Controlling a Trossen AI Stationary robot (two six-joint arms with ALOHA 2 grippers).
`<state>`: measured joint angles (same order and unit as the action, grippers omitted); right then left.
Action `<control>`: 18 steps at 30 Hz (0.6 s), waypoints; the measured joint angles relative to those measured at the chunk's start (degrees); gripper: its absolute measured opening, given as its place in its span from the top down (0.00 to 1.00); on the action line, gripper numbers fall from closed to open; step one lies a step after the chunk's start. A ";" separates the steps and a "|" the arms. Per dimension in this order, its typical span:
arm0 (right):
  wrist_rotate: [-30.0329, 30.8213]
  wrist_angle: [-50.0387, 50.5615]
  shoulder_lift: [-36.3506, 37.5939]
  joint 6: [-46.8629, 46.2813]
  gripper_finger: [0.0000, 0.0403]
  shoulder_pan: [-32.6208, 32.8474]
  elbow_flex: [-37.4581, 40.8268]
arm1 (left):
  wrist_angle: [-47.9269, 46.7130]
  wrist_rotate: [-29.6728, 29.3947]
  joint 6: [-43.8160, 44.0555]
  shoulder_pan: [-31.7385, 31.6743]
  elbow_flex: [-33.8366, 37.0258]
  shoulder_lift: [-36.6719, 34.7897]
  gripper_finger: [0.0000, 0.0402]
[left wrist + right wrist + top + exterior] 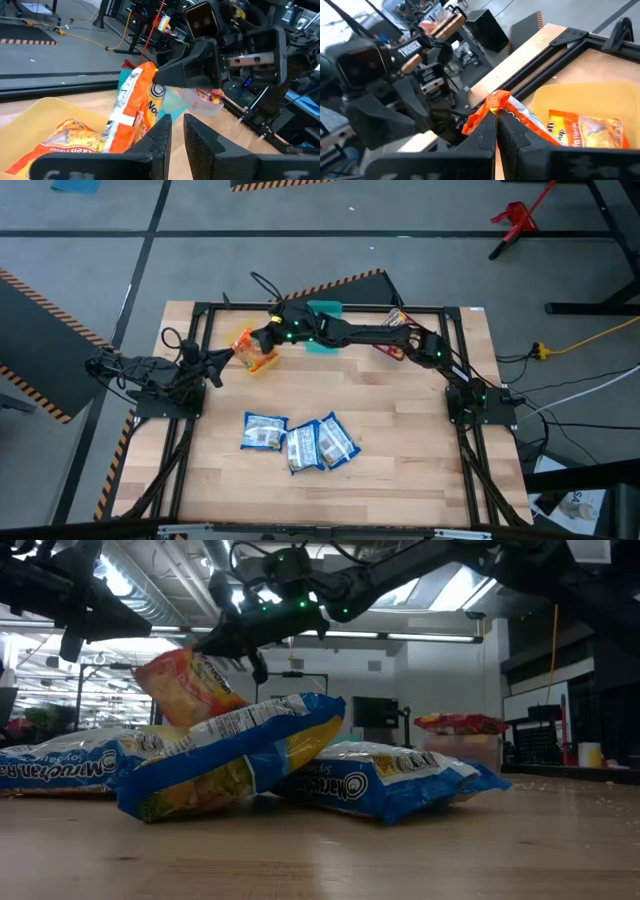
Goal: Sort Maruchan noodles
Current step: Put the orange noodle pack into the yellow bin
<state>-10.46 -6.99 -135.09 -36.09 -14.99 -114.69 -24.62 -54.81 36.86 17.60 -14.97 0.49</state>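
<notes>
Sorting is partway: right gripper (262, 340), clamped on an orange packet (250, 350), hangs over the yellow bin (580, 100); three blue packets (298, 443) wait on the desk (400, 440).

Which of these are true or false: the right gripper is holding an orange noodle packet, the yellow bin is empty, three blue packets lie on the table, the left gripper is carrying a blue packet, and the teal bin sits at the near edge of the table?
1. The right gripper is shut on an orange noodle packet. True.
2. The yellow bin is empty. False: an orange packet in the bin already lies there.
3. Three blue packets lie on the table. True.
4. The left gripper carries a blue packet. False: it holds nothing.
5. The teal bin sits at the near edge. False: it stands at the far edge, behind the right arm.
</notes>
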 joint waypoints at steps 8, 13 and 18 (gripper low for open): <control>0.79 0.86 -0.94 -4.50 1.00 -0.04 -0.04 | -0.08 -0.11 0.00 -0.02 -0.02 0.01 0.89; 0.27 -2.72 -2.67 -7.45 1.00 -0.04 -0.06 | -0.26 -0.15 0.00 -0.01 0.01 0.00 0.89; -0.16 -3.39 -3.08 -8.62 1.00 -0.04 -0.02 | -0.38 -0.17 -0.19 0.00 -0.02 0.00 0.89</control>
<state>-10.61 -10.38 -138.16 -44.71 -15.03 -114.72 -25.00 -54.98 36.67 17.60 -14.98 0.50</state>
